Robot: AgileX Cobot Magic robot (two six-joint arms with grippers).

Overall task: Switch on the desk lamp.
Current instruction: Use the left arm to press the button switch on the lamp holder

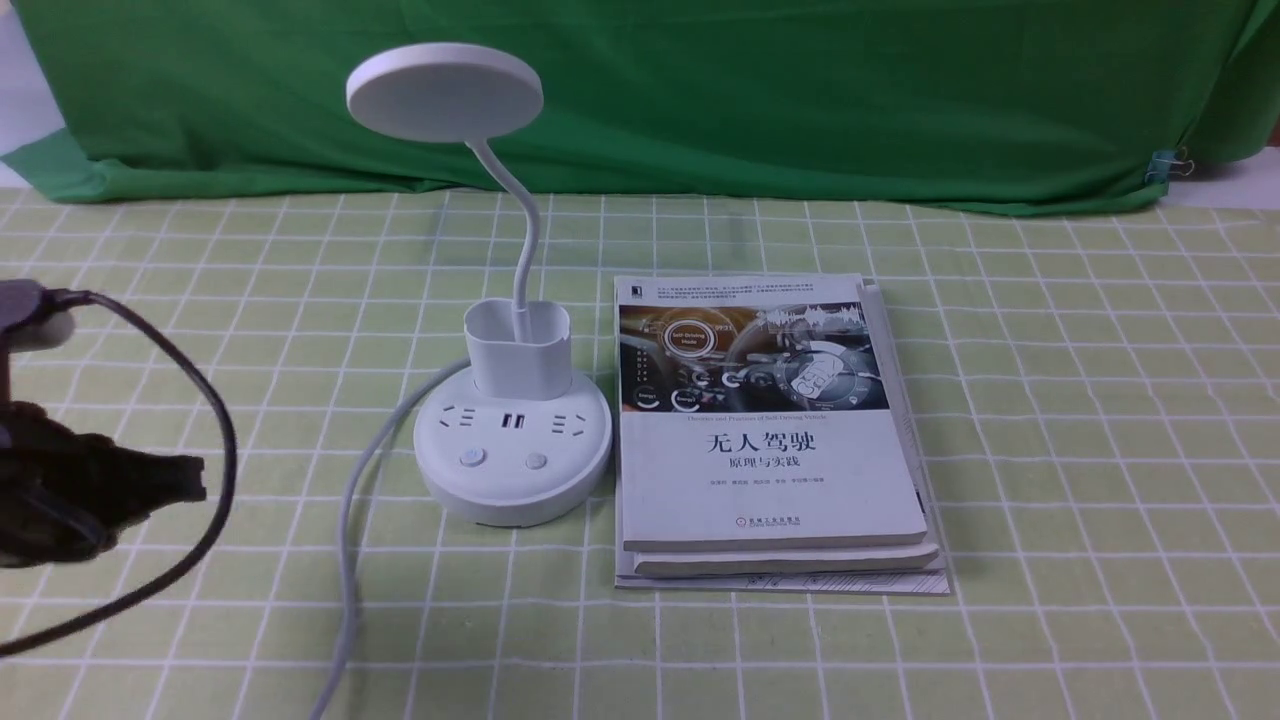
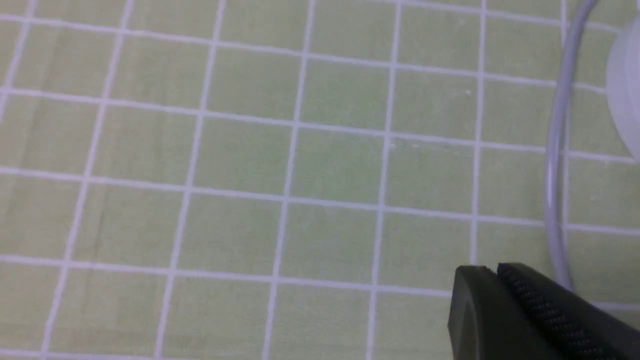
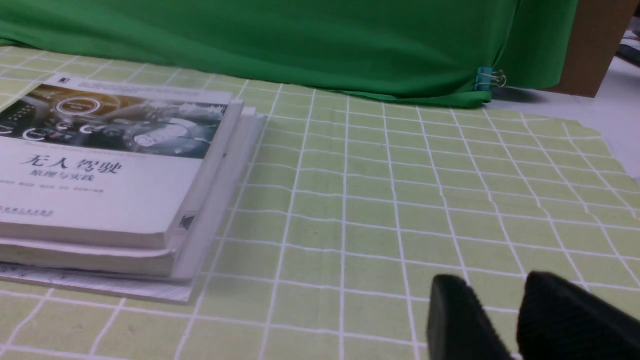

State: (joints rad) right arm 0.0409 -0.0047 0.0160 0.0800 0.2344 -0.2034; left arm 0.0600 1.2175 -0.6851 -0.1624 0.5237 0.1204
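Front view, one white desk lamp (image 1: pixel 512 440), two buttons, left end effector (image 2: pixel 482 295) clenched, right end effector (image 3: pixel 492 317) parted

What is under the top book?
Under the top book lie another book and, lowest, a flat printed sheet. Their covered faces cannot be seen.

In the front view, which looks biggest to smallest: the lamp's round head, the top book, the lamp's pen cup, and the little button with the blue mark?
1. Top book
2. Lamp's round head
3. Pen cup
4. Blue-marked button
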